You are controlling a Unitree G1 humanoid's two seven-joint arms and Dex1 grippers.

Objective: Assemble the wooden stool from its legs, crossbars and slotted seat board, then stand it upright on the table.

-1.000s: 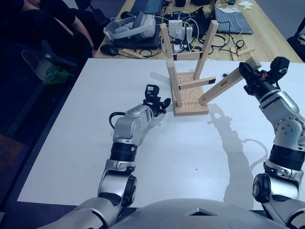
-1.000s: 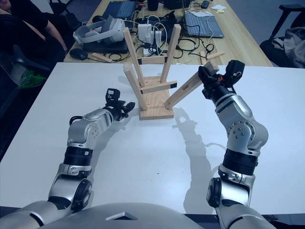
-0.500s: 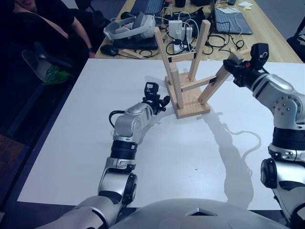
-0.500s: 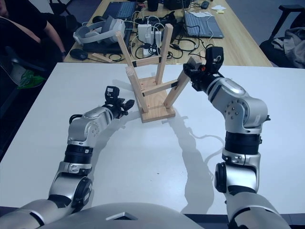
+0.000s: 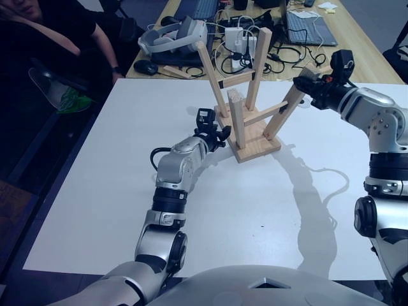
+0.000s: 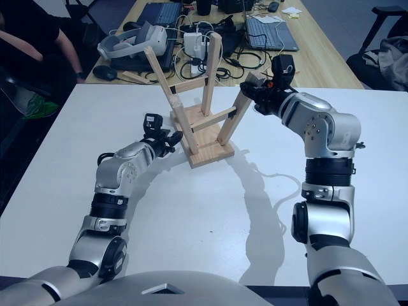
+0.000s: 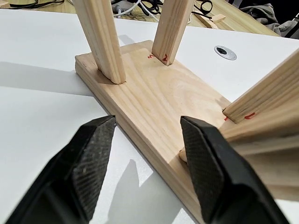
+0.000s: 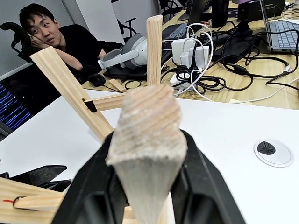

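white worktop (image 5: 268, 217) with the stool (image 5: 245, 118) upside down on it, one leg (image 5: 280, 115) in my right arm's grip
seat board (image 5: 258, 145) rests on the worktop toward the far middle, the other legs (image 5: 212, 70) sticking up with crossbars (image 5: 237, 79) between them. right end effector (image 5: 307, 83) is clamped on that leg's top end. left end effector (image 5: 217, 131) sits low just beside the board's left edge, fingers apart, gripping nothing.

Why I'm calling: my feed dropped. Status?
Right gripper shut on leg. Left gripper open beside seat board. Stool inverted. Clutter only on far desk.
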